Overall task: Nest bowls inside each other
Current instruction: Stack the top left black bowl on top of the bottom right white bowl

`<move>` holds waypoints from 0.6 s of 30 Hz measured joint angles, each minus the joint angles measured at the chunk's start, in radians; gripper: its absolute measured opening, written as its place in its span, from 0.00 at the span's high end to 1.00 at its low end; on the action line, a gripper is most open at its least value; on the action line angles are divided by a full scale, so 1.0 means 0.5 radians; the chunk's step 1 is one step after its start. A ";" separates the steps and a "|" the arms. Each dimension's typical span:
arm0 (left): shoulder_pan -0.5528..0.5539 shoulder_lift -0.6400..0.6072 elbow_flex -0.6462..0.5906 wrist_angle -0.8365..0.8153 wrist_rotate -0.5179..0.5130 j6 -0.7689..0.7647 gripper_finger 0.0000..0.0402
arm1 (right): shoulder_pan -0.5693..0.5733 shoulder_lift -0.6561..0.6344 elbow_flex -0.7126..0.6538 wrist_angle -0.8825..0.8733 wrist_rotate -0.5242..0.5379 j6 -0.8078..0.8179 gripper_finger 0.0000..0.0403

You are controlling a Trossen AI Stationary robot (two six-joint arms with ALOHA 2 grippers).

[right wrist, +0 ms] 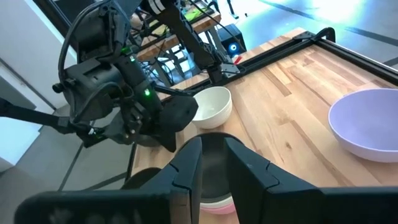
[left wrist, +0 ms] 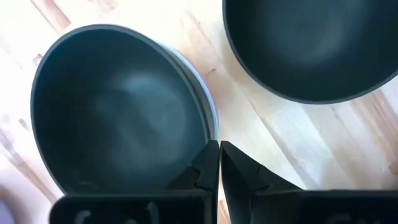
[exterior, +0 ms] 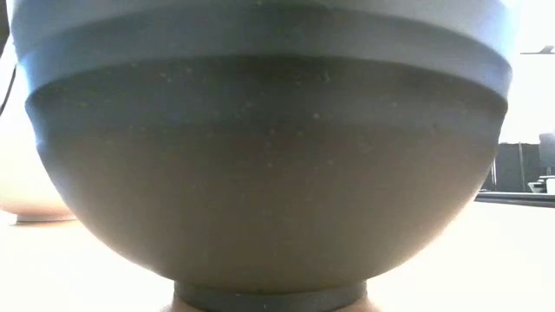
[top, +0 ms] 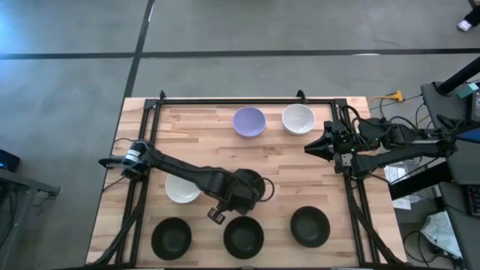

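Near the table's middle stands a stack: a black bowl [left wrist: 118, 112] nested in a pale one whose rim [left wrist: 208, 109] shows. In the right wrist view a pink rim [right wrist: 217, 206] shows under the stack [right wrist: 211, 177]. My left gripper [top: 234, 200] [left wrist: 219, 152] is shut, its tips at the stack's rim. Three single black bowls [top: 171, 238] [top: 243, 237] [top: 310, 226] sit along the near edge. A white bowl [top: 182, 187] stands left of the stack. A lavender bowl [top: 248, 121] and a second white bowl [top: 298, 118] sit by the far edge. My right gripper [top: 309, 148] [right wrist: 214, 152] waits at the right, open by a small gap. My left gripper comes down on the stack from above, its shut fingertips [left wrist: 210, 155] right at the edge of the nested black bowl's rim [left wrist: 202, 134]. I cannot tell whether they touch it.
A black metal frame [top: 225, 101] runs along the table's far edge and sides. The middle black bowl of the near row fills the low view [exterior: 269, 173]. Bare wood [top: 292, 176] lies between the stack and my right gripper. Cables and gear crowd the right side [top: 420, 142].
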 joint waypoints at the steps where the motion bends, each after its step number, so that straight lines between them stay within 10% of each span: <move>1: 0.002 0.000 -0.001 0.001 -0.002 0.000 1.00 | 0.000 0.000 0.000 0.000 0.000 0.000 0.84; 18: 0.046 0.000 -0.115 0.061 0.017 0.001 1.00 | 0.000 0.000 0.000 0.000 0.001 0.000 0.84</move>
